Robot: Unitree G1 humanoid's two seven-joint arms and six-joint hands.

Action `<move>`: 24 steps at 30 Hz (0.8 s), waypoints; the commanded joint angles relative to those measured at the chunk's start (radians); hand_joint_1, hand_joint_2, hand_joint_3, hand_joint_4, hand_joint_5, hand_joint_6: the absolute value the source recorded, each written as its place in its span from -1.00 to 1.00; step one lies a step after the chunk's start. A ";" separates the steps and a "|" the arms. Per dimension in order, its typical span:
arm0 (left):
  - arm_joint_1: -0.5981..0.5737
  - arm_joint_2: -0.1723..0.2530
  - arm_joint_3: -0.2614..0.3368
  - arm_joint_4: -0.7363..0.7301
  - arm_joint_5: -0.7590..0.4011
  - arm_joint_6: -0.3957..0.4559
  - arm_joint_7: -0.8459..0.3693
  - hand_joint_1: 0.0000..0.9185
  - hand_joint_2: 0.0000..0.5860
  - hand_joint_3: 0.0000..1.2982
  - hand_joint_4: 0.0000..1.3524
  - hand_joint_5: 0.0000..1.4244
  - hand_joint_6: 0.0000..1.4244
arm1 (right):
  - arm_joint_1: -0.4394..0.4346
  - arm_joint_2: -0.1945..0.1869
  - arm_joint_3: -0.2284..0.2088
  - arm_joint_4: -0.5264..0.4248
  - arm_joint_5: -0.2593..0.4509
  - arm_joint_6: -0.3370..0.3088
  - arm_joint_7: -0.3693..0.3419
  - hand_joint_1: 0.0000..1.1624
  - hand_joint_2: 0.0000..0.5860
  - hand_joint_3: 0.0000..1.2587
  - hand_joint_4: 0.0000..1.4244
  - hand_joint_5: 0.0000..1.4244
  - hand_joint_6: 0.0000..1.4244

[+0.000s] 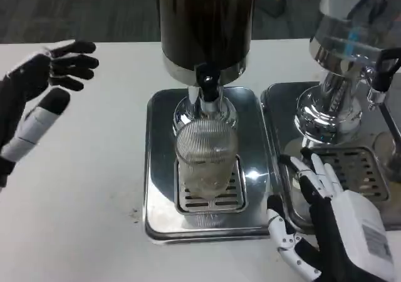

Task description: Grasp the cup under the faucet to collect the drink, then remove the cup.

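A ribbed clear glass cup [206, 155] stands upright on the slotted drip grate [210, 197] of a steel tray [160, 169], directly below the black faucet [207, 81] of a dark drink dispenser [207, 25]. My right hand [326, 222] is at the lower right, fingers spread, a short way to the right of the cup and apart from it. My left hand [47, 75] is raised over the table at the far left, fingers apart, holding nothing. Whether liquid is in the cup is unclear.
A second dispenser [351, 50] with a clear tank stands at the right on its own steel tray [279, 106] with a drip grate [357, 169]; my right hand lies partly over that tray's near left corner. White tabletop [94, 188] stretches left of the trays.
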 commanded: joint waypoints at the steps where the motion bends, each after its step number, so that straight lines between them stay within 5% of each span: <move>1: -0.084 0.007 0.052 -0.040 -0.316 0.193 -0.368 -1.00 -0.68 -0.45 -0.46 -0.45 -0.32 | -0.010 0.010 0.004 0.014 0.001 0.002 -0.008 -0.44 0.73 -0.71 -0.96 -0.96 -0.75; 12: -0.218 0.009 0.153 -0.075 -0.537 0.739 -0.823 -1.00 -0.71 -0.61 -0.76 -0.72 -0.62 | -0.025 0.019 0.002 0.037 0.006 0.006 -0.016 -0.39 0.71 -0.69 -0.94 -0.95 -0.73; 24: -0.292 -0.041 0.154 -0.076 -0.509 0.989 -0.938 -1.00 -0.74 -0.70 -0.87 -0.81 -0.73 | -0.031 0.040 0.003 0.076 0.016 0.003 -0.040 -0.39 0.71 -0.68 -0.93 -0.95 -0.73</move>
